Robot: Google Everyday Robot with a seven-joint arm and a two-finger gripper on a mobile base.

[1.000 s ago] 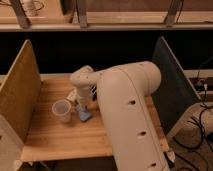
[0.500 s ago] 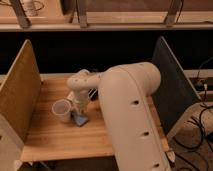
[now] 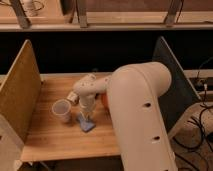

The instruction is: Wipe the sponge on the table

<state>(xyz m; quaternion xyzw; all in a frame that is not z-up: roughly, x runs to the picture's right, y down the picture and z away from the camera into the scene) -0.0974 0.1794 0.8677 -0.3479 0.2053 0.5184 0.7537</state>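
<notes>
— What sort of place is this?
— A robot test lab, I'd say. A wooden bench [image 3: 55,142] is fenced by an upright tan panel [image 3: 20,92] at the left of the frame and a dark panel [image 3: 172,75] at the right.
— Anything else?
— Loose cables [image 3: 202,107] trail at the right edge. A big white robot arm [image 3: 140,120] reaches in, and its tool [image 3: 86,113] hangs low over the bench, left of centre.

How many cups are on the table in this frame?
1. The clear cup stands on the left part of the table, just left of the gripper, which is at the sponge. The big arm may hide more.
</notes>
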